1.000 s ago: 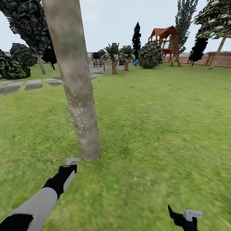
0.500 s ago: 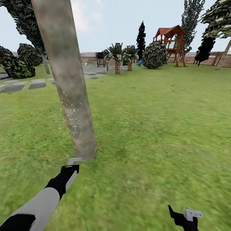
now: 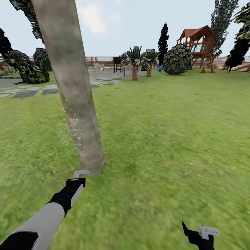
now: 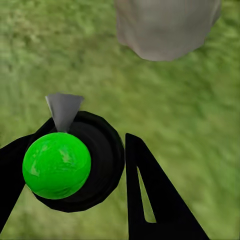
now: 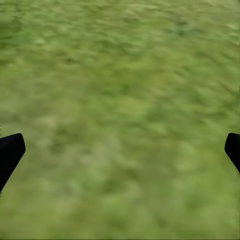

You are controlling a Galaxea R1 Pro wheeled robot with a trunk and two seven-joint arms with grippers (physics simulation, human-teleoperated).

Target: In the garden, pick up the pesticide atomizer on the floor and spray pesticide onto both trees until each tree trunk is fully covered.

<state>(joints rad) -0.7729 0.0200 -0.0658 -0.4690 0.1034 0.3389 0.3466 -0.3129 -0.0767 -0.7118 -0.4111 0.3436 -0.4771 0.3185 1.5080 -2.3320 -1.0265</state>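
A thick pale grey-beige tree trunk (image 3: 74,97) rises from the lawn at the left of the head view, with white specks scattered over its lower part. My left gripper (image 3: 76,183) is shut on the pesticide atomizer (image 3: 80,173), whose pale grey trigger head pokes out just short of the trunk's foot. In the left wrist view the atomizer (image 4: 75,160) shows as a black round body with a green cap between the black fingers (image 4: 150,195), and the trunk's base (image 4: 165,25) lies ahead. My right gripper (image 3: 198,236) hangs open and empty over the grass (image 5: 120,100).
Grey stepping stones (image 3: 31,92) run off to the left past dark bushes (image 3: 27,69). Far back stand a brown slat fence (image 3: 100,61), short palms (image 3: 135,66), a round bush (image 3: 178,59) and a red play tower (image 3: 198,43). Open lawn (image 3: 173,139) stretches to the right.
The head view has turned, so the far garden has slid to the right in the picture. Both arms sit as before and the left gripper still holds the atomizer by the trunk.
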